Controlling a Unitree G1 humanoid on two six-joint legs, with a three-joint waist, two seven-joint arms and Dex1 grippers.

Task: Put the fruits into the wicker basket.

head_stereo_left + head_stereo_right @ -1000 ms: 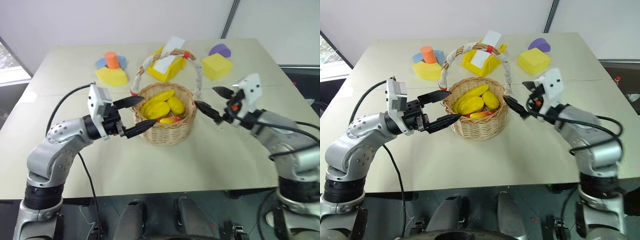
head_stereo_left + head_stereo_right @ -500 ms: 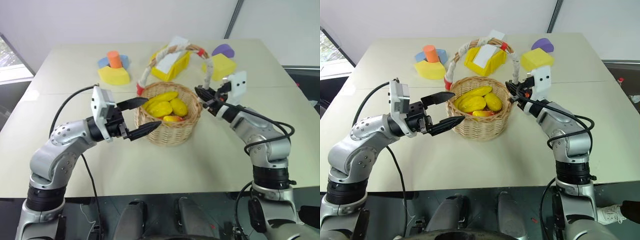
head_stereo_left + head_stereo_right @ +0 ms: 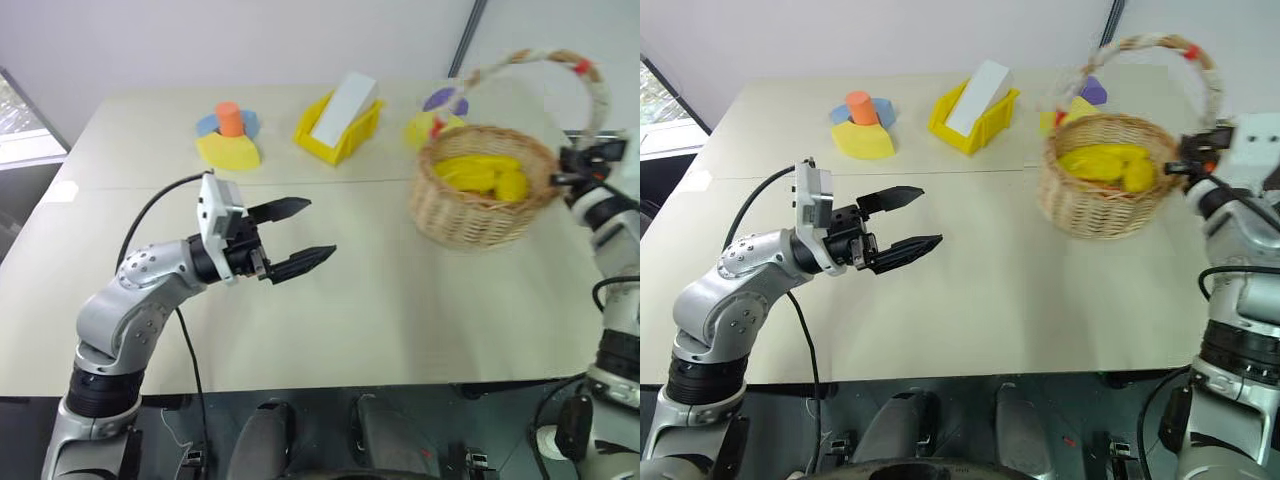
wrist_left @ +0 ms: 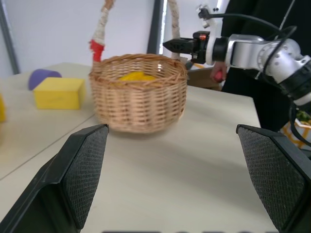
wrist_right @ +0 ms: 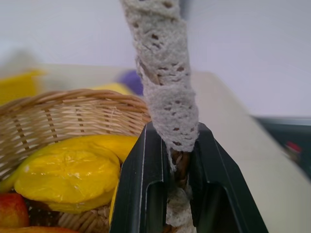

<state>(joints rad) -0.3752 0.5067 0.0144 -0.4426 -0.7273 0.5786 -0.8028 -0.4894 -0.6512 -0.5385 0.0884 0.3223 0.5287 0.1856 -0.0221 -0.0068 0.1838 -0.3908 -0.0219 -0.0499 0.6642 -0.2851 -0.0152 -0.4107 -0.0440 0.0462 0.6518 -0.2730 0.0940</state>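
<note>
The wicker basket [image 3: 478, 208] is held up off the table near its right edge, with yellow fruits [image 3: 487, 172] piled inside. A red fruit [image 5: 9, 209] shows low in the basket beside them. My right gripper [image 3: 572, 168] is shut on the base of the basket's white-wrapped handle [image 5: 165, 73], at the rim on the right side. Its two black fingers [image 5: 141, 184] clamp the handle between them. My left gripper [image 3: 320, 228] hovers open and holds nothing over the middle of the table, well to the left of the basket, pointing toward it.
A yellow tray holding a white box [image 3: 340, 122] sits at the back centre. Foam blocks [image 3: 228, 135] lie at the back left. A yellow block and a purple one [image 3: 438, 108] stand just behind the basket. The table's right edge is close to the basket.
My right gripper shut on the basket's handle and swung far to the right, carrying the basket from the table's centre to its right side. The left gripper stayed open in place.
</note>
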